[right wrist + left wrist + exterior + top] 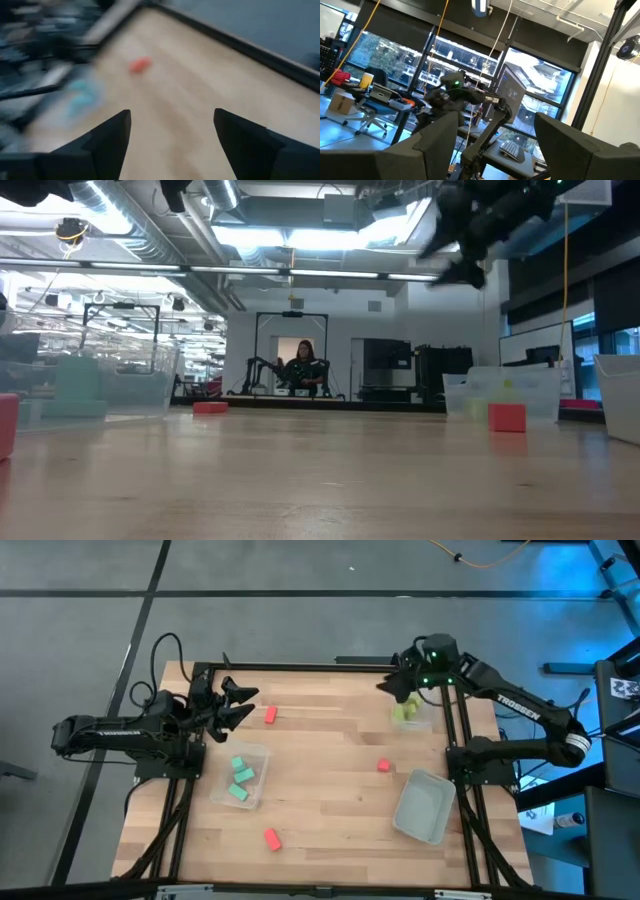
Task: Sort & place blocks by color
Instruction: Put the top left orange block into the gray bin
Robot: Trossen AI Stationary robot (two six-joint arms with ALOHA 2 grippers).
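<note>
Wooden table (330,760), three red blocks (270,715) loose, lab rm behind.

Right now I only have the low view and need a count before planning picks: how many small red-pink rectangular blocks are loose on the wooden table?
Observer: Three red-pink blocks lie loose, one of them near the open left gripper.
Operator: Are the teal-green ones sorted?
Observer: Yes, three teal-green blocks sit inside the clear plastic tub on the left arm's side.
Operator: Is the right gripper carrying anything?
Observer: No, the right gripper is open and empty, up by the tub of lime yellow-green blocks.
</note>
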